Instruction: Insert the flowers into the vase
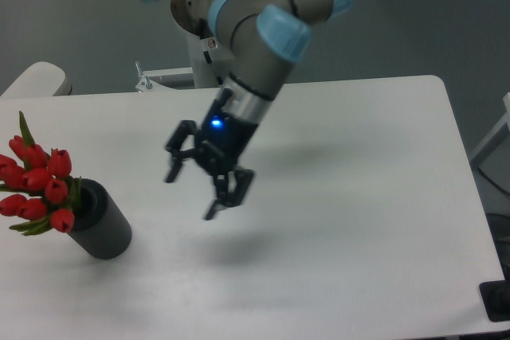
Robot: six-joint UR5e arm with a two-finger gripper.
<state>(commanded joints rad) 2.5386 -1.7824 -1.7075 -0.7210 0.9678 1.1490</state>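
Observation:
The flowers, a tight bunch of red tulip buds with green leaves, stand with their stems in the top of the vase and lean to the left. The vase is a dark grey cylinder, upright, at the table's left front. My gripper hangs above the middle of the table, to the right of the vase and apart from it. Its two black fingers are spread wide and hold nothing. A blue light glows on its wrist.
The white table ends at the right and front edges. A metal mount stands behind the table's back edge by the arm's base. A white rounded object sits at the far left corner.

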